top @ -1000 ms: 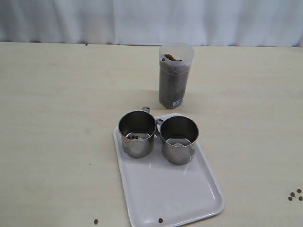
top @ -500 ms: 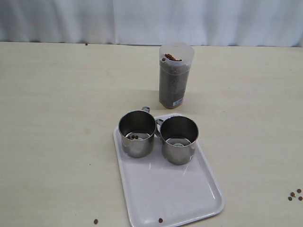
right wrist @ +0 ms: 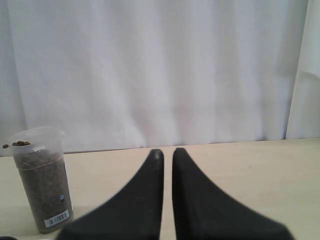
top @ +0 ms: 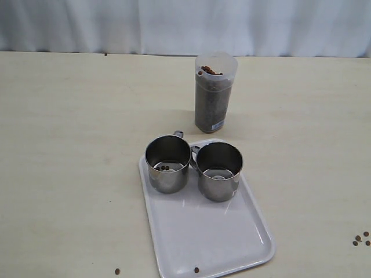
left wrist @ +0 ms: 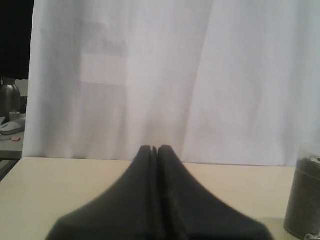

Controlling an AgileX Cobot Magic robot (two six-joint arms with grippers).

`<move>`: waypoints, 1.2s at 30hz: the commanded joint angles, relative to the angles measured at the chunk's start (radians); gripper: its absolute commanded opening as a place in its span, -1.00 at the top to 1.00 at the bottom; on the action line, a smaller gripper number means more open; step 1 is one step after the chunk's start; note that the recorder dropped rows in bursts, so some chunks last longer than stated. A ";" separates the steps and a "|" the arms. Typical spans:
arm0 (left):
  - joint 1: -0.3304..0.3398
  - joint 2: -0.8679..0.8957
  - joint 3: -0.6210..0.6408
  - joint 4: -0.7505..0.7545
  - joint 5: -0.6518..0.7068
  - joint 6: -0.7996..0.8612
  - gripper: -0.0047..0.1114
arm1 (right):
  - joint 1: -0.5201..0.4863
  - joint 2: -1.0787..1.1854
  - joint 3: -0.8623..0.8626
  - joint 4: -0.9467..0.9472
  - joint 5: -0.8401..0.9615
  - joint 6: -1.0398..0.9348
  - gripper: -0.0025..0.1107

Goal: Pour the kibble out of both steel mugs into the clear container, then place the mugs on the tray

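Two steel mugs stand upright side by side at the far end of the white tray [top: 214, 237]. The left mug [top: 168, 163] holds a few kibble pellets [top: 166, 168] on its bottom; the right mug [top: 219, 171] looks empty. Behind the tray, the clear container [top: 214, 95] [left wrist: 304, 200] [right wrist: 42, 182] is nearly full of kibble [top: 212, 104]. Neither arm shows in the exterior view. My left gripper [left wrist: 154, 148] is shut, its fingers pressed together and empty. On my right gripper [right wrist: 167, 151] only a thin slit separates the fingers, with nothing in it. Both hang above the table, away from the mugs.
Stray pellets lie on the table at the right edge [top: 360, 238] and near the front [top: 117, 271], and one rests on the tray's near rim [top: 196, 270]. A white curtain [top: 185, 23] closes off the back of the table.
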 commanded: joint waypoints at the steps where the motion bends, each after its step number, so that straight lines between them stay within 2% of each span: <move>1: 0.011 -0.003 0.002 0.278 0.001 -0.278 0.92 | -0.002 -0.004 0.002 0.003 -0.002 -0.005 0.87; 4: 0.011 -0.003 0.002 0.385 0.007 -0.391 0.92 | -0.002 -0.004 0.002 0.003 -0.002 -0.005 0.87; 7: 0.011 -0.003 0.002 0.425 0.027 -0.420 0.92 | -0.002 -0.004 0.002 0.003 -0.002 -0.005 0.87; 13: 0.011 -0.003 0.002 0.429 0.121 -0.436 0.92 | -0.002 -0.004 0.002 0.003 -0.002 -0.005 0.87; 21: 0.011 -0.003 0.002 0.462 0.170 -0.436 0.92 | -0.002 -0.004 0.002 0.003 -0.002 -0.005 0.87; 36: 0.011 -0.003 0.002 0.453 0.167 -0.436 0.92 | -0.002 -0.004 0.002 0.003 -0.002 -0.005 0.87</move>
